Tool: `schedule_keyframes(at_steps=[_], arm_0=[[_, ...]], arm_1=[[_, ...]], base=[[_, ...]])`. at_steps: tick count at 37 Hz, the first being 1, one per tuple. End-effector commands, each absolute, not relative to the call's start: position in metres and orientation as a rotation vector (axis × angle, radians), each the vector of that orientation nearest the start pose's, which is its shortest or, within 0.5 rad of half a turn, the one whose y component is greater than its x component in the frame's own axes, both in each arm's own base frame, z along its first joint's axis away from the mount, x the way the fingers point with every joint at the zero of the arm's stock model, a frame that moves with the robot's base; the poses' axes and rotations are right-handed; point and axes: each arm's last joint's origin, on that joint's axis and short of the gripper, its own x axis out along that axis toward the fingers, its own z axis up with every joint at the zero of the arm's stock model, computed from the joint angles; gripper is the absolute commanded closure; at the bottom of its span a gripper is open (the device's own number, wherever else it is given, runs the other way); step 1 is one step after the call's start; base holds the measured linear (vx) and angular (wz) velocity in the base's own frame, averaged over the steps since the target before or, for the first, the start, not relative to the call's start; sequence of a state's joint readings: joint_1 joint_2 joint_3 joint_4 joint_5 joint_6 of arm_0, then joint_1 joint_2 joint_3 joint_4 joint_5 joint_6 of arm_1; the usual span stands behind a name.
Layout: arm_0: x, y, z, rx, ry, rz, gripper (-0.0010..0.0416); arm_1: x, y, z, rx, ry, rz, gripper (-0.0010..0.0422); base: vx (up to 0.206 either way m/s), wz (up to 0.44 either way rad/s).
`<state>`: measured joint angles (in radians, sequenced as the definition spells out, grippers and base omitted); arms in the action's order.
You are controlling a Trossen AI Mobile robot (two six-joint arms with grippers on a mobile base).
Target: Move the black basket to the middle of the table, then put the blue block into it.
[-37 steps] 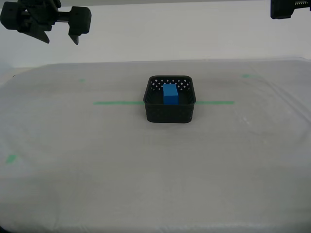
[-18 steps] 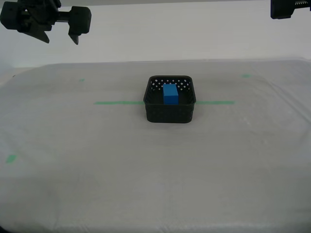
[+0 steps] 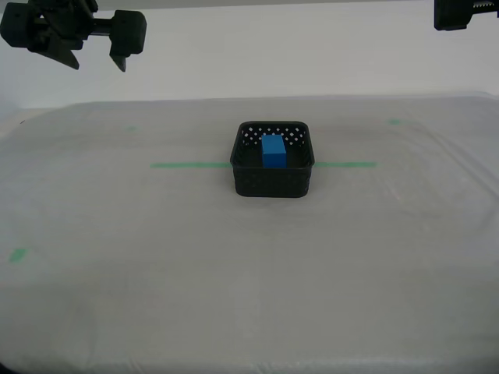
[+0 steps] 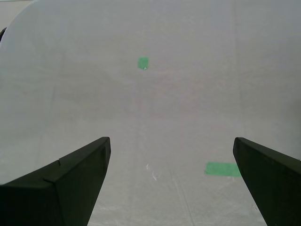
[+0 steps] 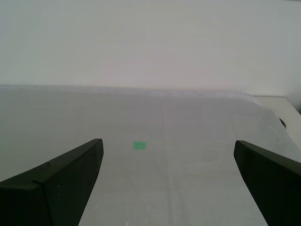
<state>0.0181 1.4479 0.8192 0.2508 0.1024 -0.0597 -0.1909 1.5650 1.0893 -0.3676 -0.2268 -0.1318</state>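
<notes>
**A:** Where's everything sitting? The wide table (image 3: 117, 312) in whitish sheeting holds the square black perforated plastic basket (image 3: 273, 181) mid-table on the green tape line (image 3: 187, 165), small bright blue cuboid block (image 3: 274, 151) inside.

**B:** Basket looks light and stiff, so grab a wall rim. The block looks solid; pinch its flat sides. My first gripper (image 5: 167, 188) and my second gripper (image 4: 171, 186) are both spread, holding nothing.

blue block's (image 3: 274, 151) base behind basket wall (image 3: 273, 181)
</notes>
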Motion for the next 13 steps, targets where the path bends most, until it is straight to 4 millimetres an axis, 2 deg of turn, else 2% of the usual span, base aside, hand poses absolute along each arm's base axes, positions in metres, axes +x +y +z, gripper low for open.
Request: schedule_keyframes(at_steps=[1,13], arm_0=[[0.311,0.0029,0.235,-0.082,0.375,-0.072,0.0016],[0.311,0.0029,0.235,-0.082,0.375,-0.071,0.0017]], arm_1=[[0.3229,-0.0556,0.2371,0.053,0.82,0.088,0.0055],[0.3229,-0.0556,0.2371,0.053,0.82,0.088,0.0055]], base=[[0.0,0.0],[0.0,0.0]])
